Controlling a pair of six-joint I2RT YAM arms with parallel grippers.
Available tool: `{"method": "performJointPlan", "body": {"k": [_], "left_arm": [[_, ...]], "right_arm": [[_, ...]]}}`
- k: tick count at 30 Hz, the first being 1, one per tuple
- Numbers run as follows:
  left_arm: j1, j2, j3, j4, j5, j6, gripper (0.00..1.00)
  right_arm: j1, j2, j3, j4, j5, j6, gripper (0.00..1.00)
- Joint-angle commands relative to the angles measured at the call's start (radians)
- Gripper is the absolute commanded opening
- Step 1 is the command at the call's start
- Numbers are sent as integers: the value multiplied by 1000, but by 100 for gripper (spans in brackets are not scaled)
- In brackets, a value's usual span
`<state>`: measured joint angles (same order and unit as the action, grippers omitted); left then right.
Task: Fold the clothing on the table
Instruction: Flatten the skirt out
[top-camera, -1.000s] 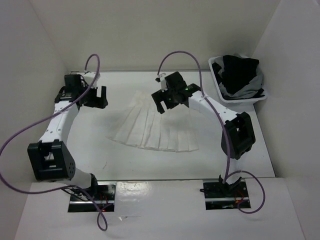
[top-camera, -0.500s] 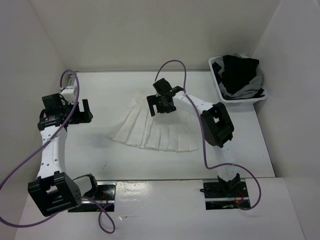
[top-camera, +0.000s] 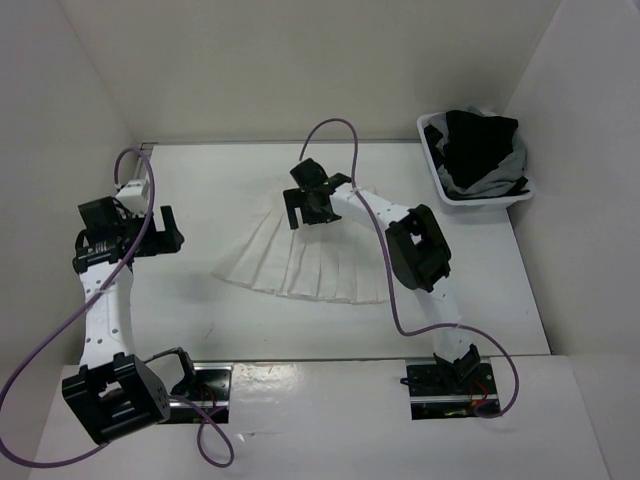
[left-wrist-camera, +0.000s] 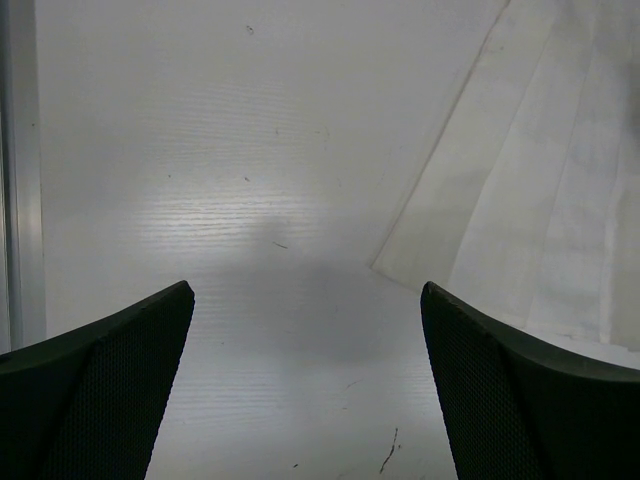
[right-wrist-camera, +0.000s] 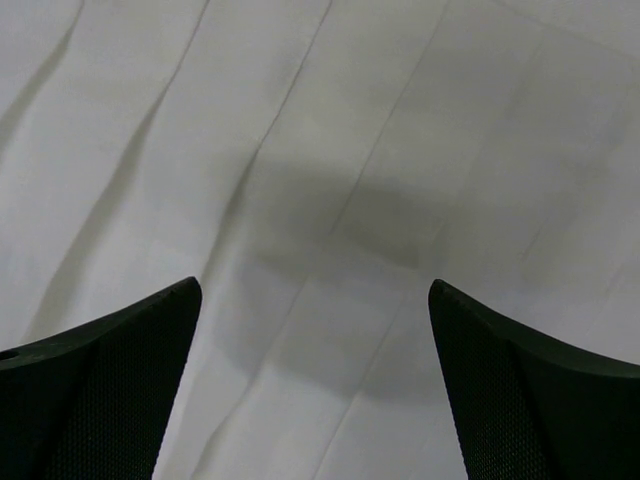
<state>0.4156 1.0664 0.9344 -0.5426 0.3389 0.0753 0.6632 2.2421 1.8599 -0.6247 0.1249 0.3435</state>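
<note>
Hovering with the right gripper over the skirt, above its narrow waistband end, fingers spread wide and pinching nothing; only pleats beneath in the wrist view. Holding the left gripper near the table's left edge, likewise spread wide and empty, over bare surface, with the skirt's left hem corner at the right of its wrist view.

Lying flat about the middle of the table: waistband toward the far edge, hem fanned out toward the near edge, pleats running far to near. Unfolded as it lies, by the look of it; no layer doubled over.

Turning on 1 relation for the next move: long axis along the hem, running left to right, its 2 corners pointing toward the 2 arms. Nearer the left hem corner with the left gripper, though apart from it; nearer the waistband with the right gripper, directly above cloth. Probably calling for a descent and a pinch on thin fabric, so risking a catch of 1 pleat only.

Sitting at the far right corner, well apart: a basket of dark garments, no part of the job.
</note>
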Motion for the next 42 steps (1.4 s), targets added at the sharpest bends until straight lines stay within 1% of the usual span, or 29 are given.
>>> {"method": "performJointPlan", "body": {"k": [1, 4, 6, 11, 14, 17, 21, 25, 30, 36, 42], "left_arm": [[5, -22, -5, 30, 35, 9, 100], [5, -22, -5, 30, 35, 9, 100], [5, -22, -5, 30, 35, 9, 100], [5, -22, -5, 30, 35, 9, 100], [5, -22, -5, 30, 35, 9, 100], [5, -22, -5, 30, 35, 9, 100], [5, -22, -5, 30, 35, 9, 100], [5, -13, -5, 39, 44, 9, 100], [5, -13, -5, 40, 45, 9, 100], [5, -13, -5, 40, 54, 9, 100], [5, -13, -5, 40, 54, 9, 100]], "right_arm": [[-1, 47, 18, 22, 65, 3, 98], [-1, 70, 9, 22, 74, 3, 98], [-1, 80, 9, 22, 55, -8, 98], [-1, 80, -22, 22, -57, -78, 98], [-1, 45, -88, 22, -117, -116, 98], [-1, -10, -139, 22, -128, -141, 98], [-1, -81, -246, 33, -163, -162, 98], [22, -122, -312, 33, -163, -196, 98], [67, -122, -376, 0, -142, -251, 98], [125, -131, -415, 0, -50, -320, 98], [125, -151, -447, 0, -27, -438, 98]]}}
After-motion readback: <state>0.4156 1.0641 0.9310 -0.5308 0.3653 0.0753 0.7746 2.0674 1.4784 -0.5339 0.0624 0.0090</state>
